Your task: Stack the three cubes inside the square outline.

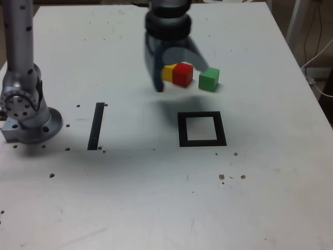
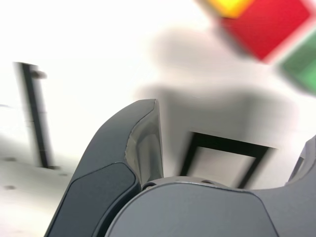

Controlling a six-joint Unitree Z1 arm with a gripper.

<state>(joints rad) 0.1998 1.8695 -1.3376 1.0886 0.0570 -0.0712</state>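
Three cubes sit in a row on the white table: yellow (image 1: 167, 72), red (image 1: 182, 74) touching it, and green (image 1: 208, 79) a small gap to the exterior view's right. My gripper (image 1: 182, 78) hangs open over bare table between the cubes and the outline, one finger (image 1: 158, 83) at the yellow cube's left and the other near the green cube. Nothing is held. The square outline (image 1: 182, 130) of black tape lies nearer the camera, with nothing in it. In the wrist view the red cube (image 2: 266, 24), yellow cube (image 2: 229, 6), green cube (image 2: 303, 61), the outline (image 2: 222, 144) and both fingers (image 2: 143, 143) show, all but the fingers blurred.
A straight black tape strip (image 1: 96, 126) lies at the exterior view's left of the outline. The arm's metal base (image 1: 26, 112) stands at the table's left edge. Small dark specks dot the table. Cables hang beyond the table's right edge.
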